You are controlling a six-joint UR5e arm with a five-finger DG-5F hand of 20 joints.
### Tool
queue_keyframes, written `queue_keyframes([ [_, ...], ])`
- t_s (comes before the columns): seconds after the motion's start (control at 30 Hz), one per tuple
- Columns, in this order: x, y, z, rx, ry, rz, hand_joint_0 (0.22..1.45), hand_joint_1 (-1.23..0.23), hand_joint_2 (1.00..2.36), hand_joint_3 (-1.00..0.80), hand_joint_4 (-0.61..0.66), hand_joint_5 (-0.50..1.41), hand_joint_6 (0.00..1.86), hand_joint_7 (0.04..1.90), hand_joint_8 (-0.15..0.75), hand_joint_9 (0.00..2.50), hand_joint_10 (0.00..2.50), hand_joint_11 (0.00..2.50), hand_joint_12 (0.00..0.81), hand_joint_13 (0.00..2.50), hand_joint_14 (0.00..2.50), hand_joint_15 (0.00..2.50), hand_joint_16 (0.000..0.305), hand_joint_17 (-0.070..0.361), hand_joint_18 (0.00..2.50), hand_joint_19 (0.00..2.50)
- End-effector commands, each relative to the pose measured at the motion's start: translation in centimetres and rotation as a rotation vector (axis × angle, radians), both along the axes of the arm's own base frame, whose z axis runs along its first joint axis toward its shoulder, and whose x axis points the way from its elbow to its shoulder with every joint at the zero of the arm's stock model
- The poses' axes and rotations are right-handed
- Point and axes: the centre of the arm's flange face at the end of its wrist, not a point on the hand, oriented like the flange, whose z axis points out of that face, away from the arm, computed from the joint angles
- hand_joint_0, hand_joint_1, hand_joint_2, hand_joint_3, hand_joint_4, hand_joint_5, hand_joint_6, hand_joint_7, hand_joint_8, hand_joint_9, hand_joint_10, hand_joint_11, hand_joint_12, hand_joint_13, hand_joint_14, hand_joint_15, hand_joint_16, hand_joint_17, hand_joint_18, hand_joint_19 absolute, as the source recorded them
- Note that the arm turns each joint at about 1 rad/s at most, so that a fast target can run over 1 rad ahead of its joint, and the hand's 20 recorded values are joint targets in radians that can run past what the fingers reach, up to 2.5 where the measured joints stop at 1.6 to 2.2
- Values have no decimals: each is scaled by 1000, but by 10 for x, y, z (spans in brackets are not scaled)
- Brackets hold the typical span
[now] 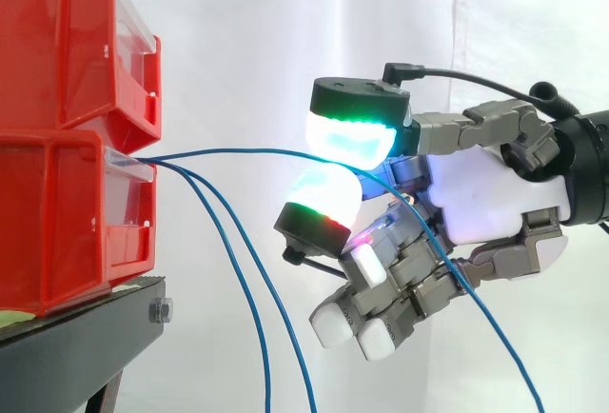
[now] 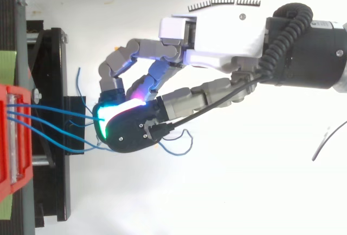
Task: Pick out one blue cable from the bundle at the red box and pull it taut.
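The hand point(image 1: 476, 199) came in from the right and sat level with the lower red bin point(image 1: 57, 223), a little way out from its open front. Two of its fingers point(image 1: 354, 127) were closed pad to pad, one above the other. The upper pad glowed green and cyan, the lower one white with green and red at its edge. Between them they pinched one blue cable point(image 1: 257, 151).

That cable left the front lip of the lower red bin and ran right in a shallow upward arc to the pinch. It was not quite straight. Past the pads it dropped down to the right, across the rest of the hand, and went off the bottom edge of the side view. The remaining fingers were curled downward beneath the palm, their white pads pointing down and left, and they held nothing that could be seen.

Two other blue cables point(image 1: 266, 389) came out of the same lip and hung loose, falling away below the bin and left of the hand.

From above, the hand point(image 2: 227, 34) reached left over the black stand point(image 2: 54, 110), with the blue strands fanning from the red bin toward the pinching pads. The upper red bin point(image 1: 57, 42) was stacked directly on the lower one, and both stood on the stand before the white curtain point(image 1: 247, 42).
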Motion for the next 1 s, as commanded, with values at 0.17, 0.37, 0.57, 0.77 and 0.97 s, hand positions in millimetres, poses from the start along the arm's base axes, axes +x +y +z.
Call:
queue_keyframes([
  [0.17,0,0,-1,23,1,-4,672,-734,1033,-116,-213,-217,920,1365,248,895,21,671,307,707,14,334,48,108,569,501],
  [0.37,-1,-2,-2,58,4,-10,688,-708,1031,-163,-282,-218,921,1362,235,935,21,669,302,724,14,337,47,107,570,512],
  [0.57,-2,-4,-2,79,6,-16,691,-699,1032,-176,-331,-216,918,1370,237,992,21,677,299,733,14,331,47,106,576,522],
  [0.77,-2,-7,-2,123,3,-28,702,-696,1030,-197,-326,-220,920,1351,229,1004,24,676,299,743,14,330,47,106,577,508],
  [0.97,-2,-12,-2,155,-2,-38,704,-694,1028,-206,-304,-222,921,1324,231,1092,24,726,290,763,13,315,41,93,553,457],
])
